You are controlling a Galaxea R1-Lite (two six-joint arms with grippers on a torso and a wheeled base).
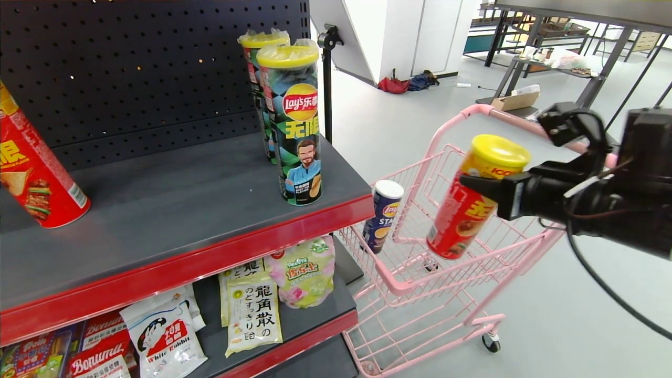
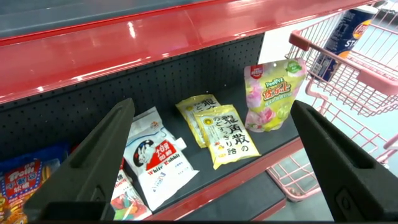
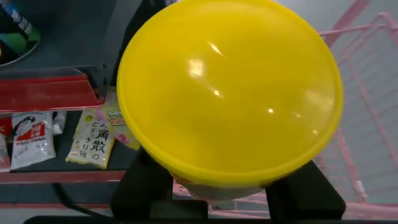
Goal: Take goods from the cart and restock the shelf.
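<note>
My right gripper (image 1: 480,185) is shut on a red chip can with a yellow lid (image 1: 467,199), holding it tilted above the pink cart (image 1: 451,262). That can's yellow lid (image 3: 230,87) sits close in the right wrist view. A blue chip can with a white lid (image 1: 382,215) leans in the cart's near corner. On the grey upper shelf (image 1: 173,205) stand two green cans with yellow lids (image 1: 294,123) near the right end, and a red can (image 1: 31,168) at the left. My left gripper (image 2: 211,162) is open in front of the lower shelf's snack bags.
The lower shelf (image 1: 310,315) holds several snack bags, among them a white one (image 2: 155,158), yellow ones (image 2: 230,134) and a green-pink one (image 2: 270,93). A black stand pole (image 1: 328,79) rises beside the shelf's right end. Open grey floor lies beyond the cart.
</note>
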